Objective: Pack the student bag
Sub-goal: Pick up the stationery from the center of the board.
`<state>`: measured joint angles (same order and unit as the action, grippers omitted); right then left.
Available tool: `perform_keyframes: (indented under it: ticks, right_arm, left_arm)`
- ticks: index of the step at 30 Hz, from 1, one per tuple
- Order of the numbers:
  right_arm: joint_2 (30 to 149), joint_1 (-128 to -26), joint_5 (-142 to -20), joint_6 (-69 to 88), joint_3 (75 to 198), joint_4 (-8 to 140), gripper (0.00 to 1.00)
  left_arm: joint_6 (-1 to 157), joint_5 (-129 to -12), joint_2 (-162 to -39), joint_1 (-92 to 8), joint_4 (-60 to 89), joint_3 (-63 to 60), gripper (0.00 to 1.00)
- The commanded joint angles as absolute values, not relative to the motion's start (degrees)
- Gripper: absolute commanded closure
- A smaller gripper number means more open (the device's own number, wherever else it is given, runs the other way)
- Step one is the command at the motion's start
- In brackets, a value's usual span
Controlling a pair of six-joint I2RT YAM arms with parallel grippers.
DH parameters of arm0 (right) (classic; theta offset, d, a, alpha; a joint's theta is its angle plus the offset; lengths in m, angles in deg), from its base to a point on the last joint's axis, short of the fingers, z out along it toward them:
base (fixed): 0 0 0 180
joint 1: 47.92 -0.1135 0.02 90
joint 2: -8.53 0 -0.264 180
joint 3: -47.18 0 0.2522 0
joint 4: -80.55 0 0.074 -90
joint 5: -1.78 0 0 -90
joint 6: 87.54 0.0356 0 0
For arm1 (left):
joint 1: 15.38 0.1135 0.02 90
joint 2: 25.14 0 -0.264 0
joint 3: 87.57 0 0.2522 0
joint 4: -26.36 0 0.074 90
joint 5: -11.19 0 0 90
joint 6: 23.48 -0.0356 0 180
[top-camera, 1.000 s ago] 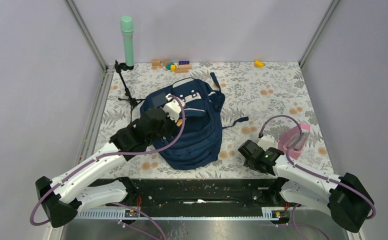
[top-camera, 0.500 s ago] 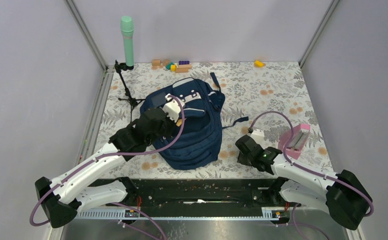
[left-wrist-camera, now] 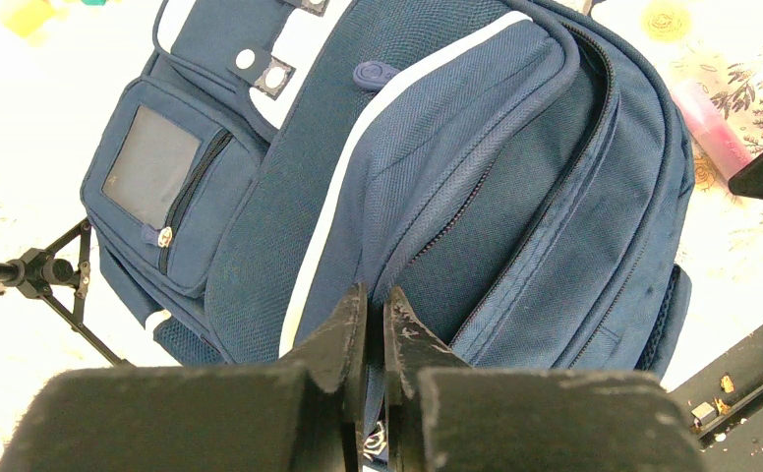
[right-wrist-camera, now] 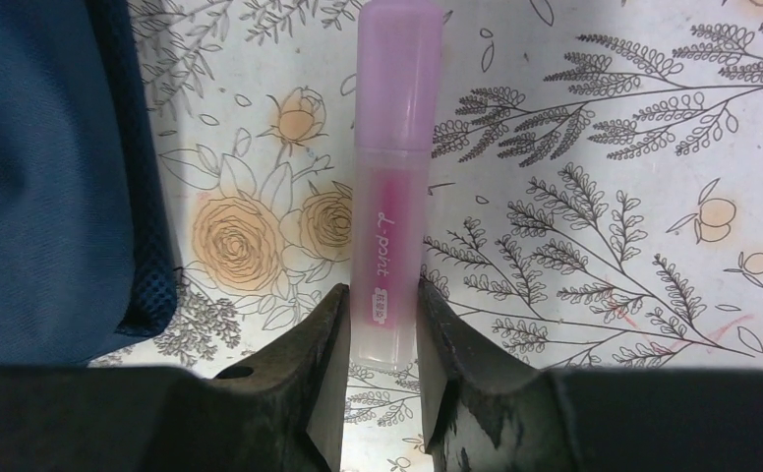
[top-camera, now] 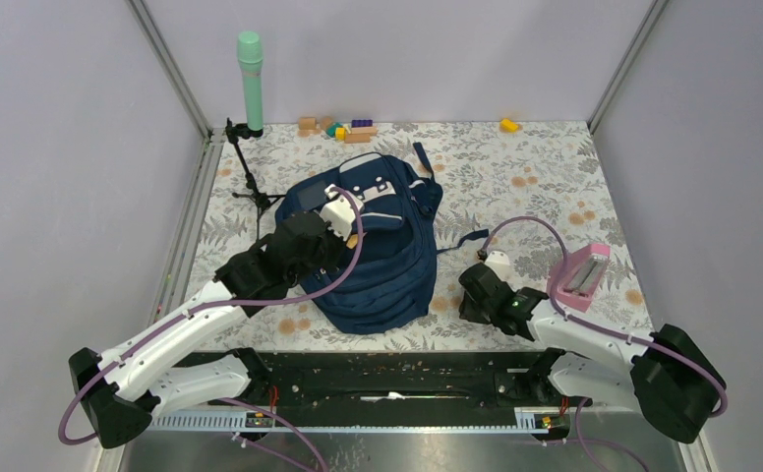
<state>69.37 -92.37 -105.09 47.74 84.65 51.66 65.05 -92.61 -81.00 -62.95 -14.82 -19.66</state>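
The right gripper (right-wrist-camera: pixel 381 305) grips a pink highlighter (right-wrist-camera: pixel 395 177) by its pale near end, a dark finger touching each side. The pen lies flat on the flower-patterned desk (right-wrist-camera: pixel 604 226), cap pointing away. The navy student bag (right-wrist-camera: pixel 53 177) fills the left edge, near the pen.

1. Your right gripper (right-wrist-camera: pixel 381 290) slid left, away from the pink case (top-camera: pixel 580 275) and closer to the student bag (top-camera: pixel 382 265).
2. Its fingers narrowed and now pinch the pink highlighter (right-wrist-camera: pixel 394 177) lying on the tablecloth.

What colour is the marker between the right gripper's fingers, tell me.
Pink marker, lilac-pink cap; clearest in the right wrist view.
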Motion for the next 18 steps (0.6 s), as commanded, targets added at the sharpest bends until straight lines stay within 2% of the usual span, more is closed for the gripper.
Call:
perform_keyframes:
  ticks: [1, 12, 18]
  right_arm:
    - [72.3, -92.6, -106.5, 47.5, 86.0, 50.4, 0.81]
    - [80.6, -96.1, -111.3, 48.6, 91.6, 43.8, 0.55]
    - [85.6, -97.7, -112.4, 49.8, 93.2, 41.5, 0.50]
  left_arm:
    - [65.9, -93.3, -78.2, -63.1, -9.1, -18.3, 1.00]
    - [65.9, -93.4, -78.0, -63.2, -9.1, -18.3, 1.00]
    - [65.9, -93.5, -77.6, -63.2, -9.1, -18.4, 1.00]
